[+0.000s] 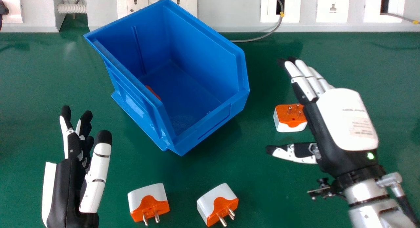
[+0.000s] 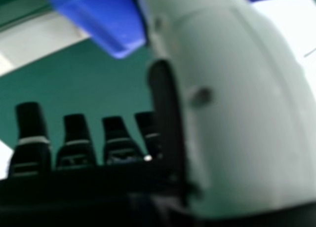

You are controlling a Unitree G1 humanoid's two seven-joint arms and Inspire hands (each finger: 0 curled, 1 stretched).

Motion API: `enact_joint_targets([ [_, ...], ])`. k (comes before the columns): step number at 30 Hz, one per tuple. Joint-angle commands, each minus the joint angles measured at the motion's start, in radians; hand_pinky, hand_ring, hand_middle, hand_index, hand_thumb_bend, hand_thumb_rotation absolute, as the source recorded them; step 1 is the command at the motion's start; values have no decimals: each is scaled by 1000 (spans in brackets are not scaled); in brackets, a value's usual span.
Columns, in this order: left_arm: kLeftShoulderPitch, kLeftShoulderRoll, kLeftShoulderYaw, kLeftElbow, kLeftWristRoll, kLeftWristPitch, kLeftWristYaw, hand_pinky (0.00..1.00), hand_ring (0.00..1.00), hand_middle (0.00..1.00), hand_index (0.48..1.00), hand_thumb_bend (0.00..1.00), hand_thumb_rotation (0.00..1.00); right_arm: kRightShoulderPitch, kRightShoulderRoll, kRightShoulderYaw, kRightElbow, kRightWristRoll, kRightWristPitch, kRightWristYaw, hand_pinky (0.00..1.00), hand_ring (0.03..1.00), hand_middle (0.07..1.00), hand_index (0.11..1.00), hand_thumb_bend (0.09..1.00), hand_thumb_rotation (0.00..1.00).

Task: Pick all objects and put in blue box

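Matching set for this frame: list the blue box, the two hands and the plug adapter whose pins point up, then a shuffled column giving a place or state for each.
Column one
1. blue box
2. left hand
3. right hand
4. plug adapter with upturned pins

Column two
A. partly hidden behind the right hand
B. open-topped, with an orange patch inside
C. open, its thumb pointing towards the head view's left edge
D. open, to the left of the other three in the head view

Pairs: 1-B, 2-D, 3-C, 4-A
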Motion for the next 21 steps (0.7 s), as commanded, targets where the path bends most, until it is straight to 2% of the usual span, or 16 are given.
enact_joint_targets([
  [1, -2, 7, 7, -13, 2, -5, 4, 1000, 984, 972, 962, 446, 813, -35, -19, -28, 28, -4, -2, -12, 743, 888, 919, 893, 596, 128],
  [3, 0, 10, 8, -15, 3, -3, 1, 1000, 985, 970, 963, 471, 823, -64, -29, -37, 67, -12, 8, -2, 747, 887, 916, 888, 591, 130],
  [7, 0, 6, 9, -18, -22, 0, -8, 1000, 994, 975, 967, 445, 799, -139, -53, -32, 167, -26, 12, -1, 744, 879, 910, 885, 586, 130],
  [8, 1, 6, 10, -18, -21, 0, -8, 1000, 996, 976, 967, 441, 796, -155, -56, -29, 186, -28, 15, 1, 744, 878, 910, 884, 586, 131],
  [10, 2, 10, 11, -19, -7, -1, -4, 1000, 996, 976, 967, 448, 808, -189, -61, -20, 229, -34, 22, 6, 737, 872, 907, 878, 597, 132],
  [13, 7, 10, 11, -26, -10, 5, -5, 1000, 996, 975, 967, 456, 817, -250, -64, 4, 300, -56, 41, 30, 726, 863, 900, 869, 601, 131],
  [15, 10, 11, 11, -29, -6, 5, -4, 1000, 994, 973, 968, 466, 826, -292, -65, 24, 357, -65, 44, 43, 713, 853, 888, 856, 605, 131],
  [16, 12, 11, 10, -31, -15, 8, -8, 1000, 994, 975, 969, 472, 831, -314, -65, 34, 388, -66, 44, 53, 717, 856, 889, 857, 599, 128],
  [18, 15, 12, 10, -35, -20, 11, -10, 1000, 998, 980, 972, 476, 823, -356, -64, 58, 439, -74, 51, 65, 720, 856, 888, 858, 598, 126],
  [21, 17, 13, 9, -36, -18, 5, -12, 1000, 998, 982, 974, 470, 819, -419, -58, 91, 513, -83, 53, 85, 725, 856, 882, 853, 609, 122],
])
